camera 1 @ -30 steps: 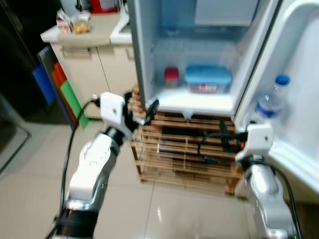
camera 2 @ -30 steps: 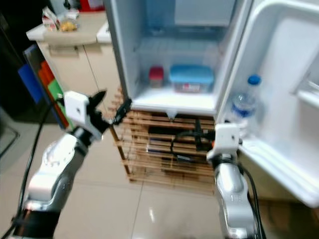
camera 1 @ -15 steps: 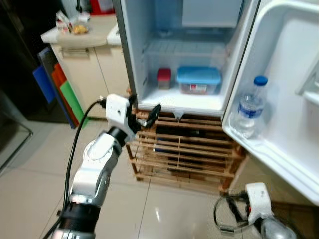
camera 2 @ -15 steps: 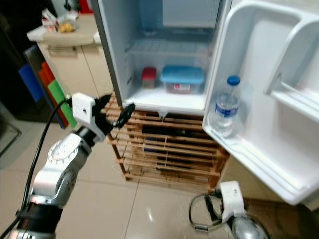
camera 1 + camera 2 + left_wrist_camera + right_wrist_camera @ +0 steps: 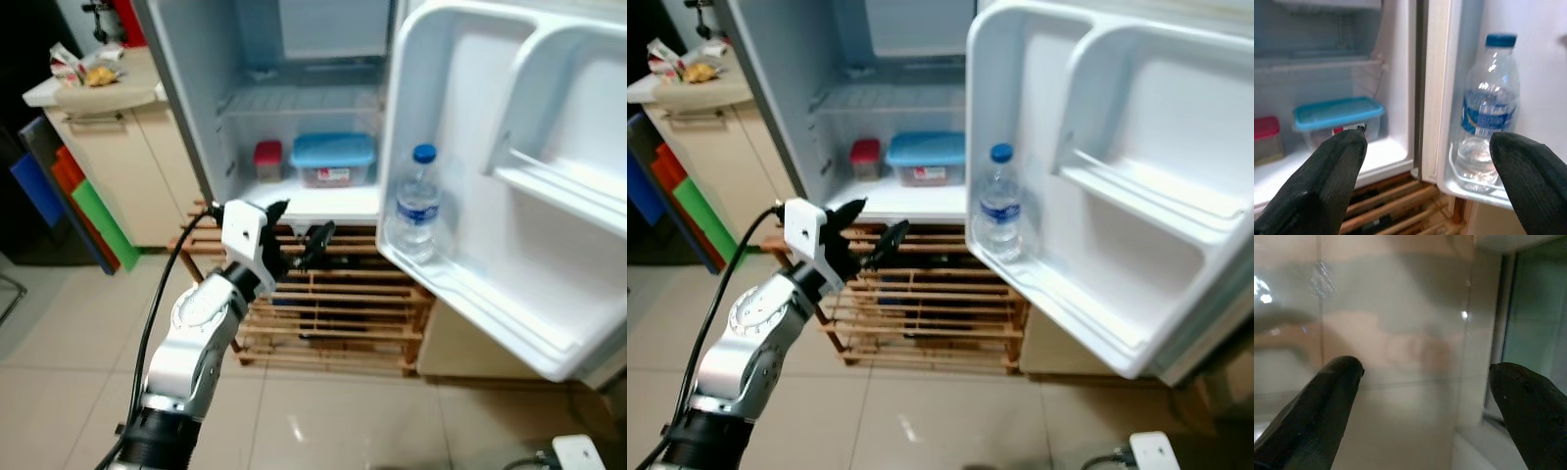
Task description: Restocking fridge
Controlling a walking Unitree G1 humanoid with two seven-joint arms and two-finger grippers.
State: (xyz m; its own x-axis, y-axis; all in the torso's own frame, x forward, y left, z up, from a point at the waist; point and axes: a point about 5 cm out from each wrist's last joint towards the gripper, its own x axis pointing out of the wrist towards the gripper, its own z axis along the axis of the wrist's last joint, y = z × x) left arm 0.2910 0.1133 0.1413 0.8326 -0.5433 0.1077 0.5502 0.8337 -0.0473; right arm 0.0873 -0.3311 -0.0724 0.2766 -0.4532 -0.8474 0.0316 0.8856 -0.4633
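Observation:
The fridge stands open. On its bottom shelf sit a blue-lidded container (image 5: 333, 159) and a small red-lidded tub (image 5: 267, 159). A water bottle (image 5: 415, 201) with a blue cap stands upright in the lowest shelf of the open door (image 5: 509, 196). My left gripper (image 5: 299, 230) is raised in front of the fridge's lower edge, open and empty. In the left wrist view it (image 5: 1427, 139) frames the door edge, with the bottle (image 5: 1488, 112) to one side and the blue-lidded container (image 5: 1337, 115) to the other. My right gripper (image 5: 1425, 377) hangs low over the floor tiles, open and empty.
A wooden slatted rack (image 5: 333, 313) sits under the fridge. A beige counter and cabinet (image 5: 108, 147) stand at the left, with blue, orange and green boards (image 5: 83, 206) leaning against them. Tiled floor (image 5: 323, 421) lies in front. My right wrist (image 5: 578, 452) shows at the bottom right corner.
The right arm has dropped from the door's lower edge down to near the floor. The whole view has shifted, and the door now faces me wide open. The left gripper stays raised.

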